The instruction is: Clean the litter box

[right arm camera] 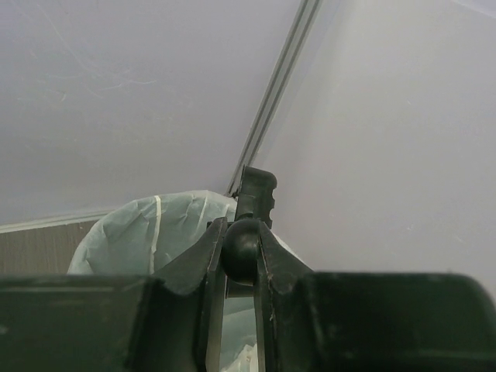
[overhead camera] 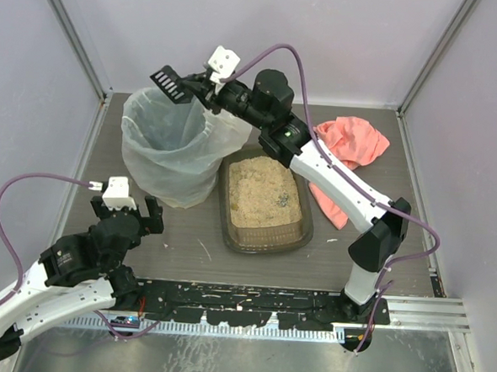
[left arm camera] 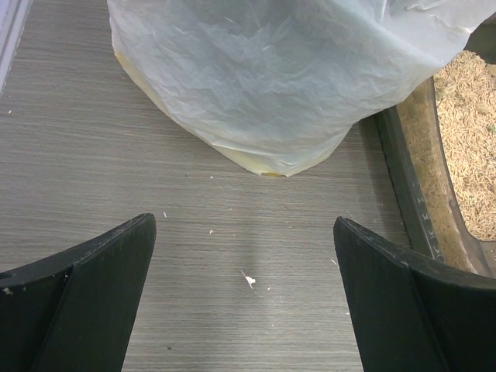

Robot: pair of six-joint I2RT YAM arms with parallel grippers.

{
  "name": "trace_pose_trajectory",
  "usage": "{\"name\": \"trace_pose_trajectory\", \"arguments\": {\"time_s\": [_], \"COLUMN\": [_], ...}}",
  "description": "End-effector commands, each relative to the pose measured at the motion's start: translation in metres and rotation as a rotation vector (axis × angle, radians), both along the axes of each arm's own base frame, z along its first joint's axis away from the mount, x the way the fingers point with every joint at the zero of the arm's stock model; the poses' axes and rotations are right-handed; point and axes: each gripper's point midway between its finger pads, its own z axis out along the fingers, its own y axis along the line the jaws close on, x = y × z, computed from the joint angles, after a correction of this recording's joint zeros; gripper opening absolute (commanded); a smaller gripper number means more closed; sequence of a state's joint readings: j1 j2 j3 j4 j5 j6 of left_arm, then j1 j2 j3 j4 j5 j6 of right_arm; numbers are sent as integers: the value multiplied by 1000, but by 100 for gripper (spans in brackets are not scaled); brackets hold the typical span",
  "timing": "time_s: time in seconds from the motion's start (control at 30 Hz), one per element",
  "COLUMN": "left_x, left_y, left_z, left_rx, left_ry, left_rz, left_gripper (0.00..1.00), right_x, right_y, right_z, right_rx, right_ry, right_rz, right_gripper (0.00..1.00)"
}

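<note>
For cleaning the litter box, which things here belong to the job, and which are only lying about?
Belong to the job:
- litter box, with sandy litter
- black slotted scoop, held by the right gripper
- bag-lined bin, beside the box

Just lying about:
- pink cloth, right of the box
- left gripper, open and holding nothing

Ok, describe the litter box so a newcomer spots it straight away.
Start at the tall bag-lined bin on the left half of the table. Just right of it lies the litter box, with a pink cloth farther right. It alone is a shallow dark tray with rounded corners, filled with tan sandy litter.
</note>
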State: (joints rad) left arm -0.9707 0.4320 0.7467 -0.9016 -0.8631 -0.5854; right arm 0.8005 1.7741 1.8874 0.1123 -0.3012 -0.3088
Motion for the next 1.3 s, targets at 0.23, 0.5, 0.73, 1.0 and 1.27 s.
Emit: {"name": "trace_pose_trajectory", "arguments": {"time_s": [0.23,0.5,0.73,1.0,1.27], "left_x": [4,5,5,6,7], "left_y": [-4,-7,-6,-9,-12], "left_z": [8,6,8,6,4], "left_rx": [-27,-13,-21,-14,4], "left_ry": [-26,-18,-27,-20,-5], "left_rz": [3,-2,2,-6,-13], "left_gripper": [99,99,100,100,100], "right_x": [-26,-71,-81,-89,-79], "right_y": [-48,-130,-198,-250,-243], "right_z": [86,101,28,-65,-148], "right_rx": [281,407,363,275,56], "right_ry": [40,194,353,530,697], "right_rz": [-89,-162,-411,-653,-762], "right_gripper": [1,1,1,1,1]}}
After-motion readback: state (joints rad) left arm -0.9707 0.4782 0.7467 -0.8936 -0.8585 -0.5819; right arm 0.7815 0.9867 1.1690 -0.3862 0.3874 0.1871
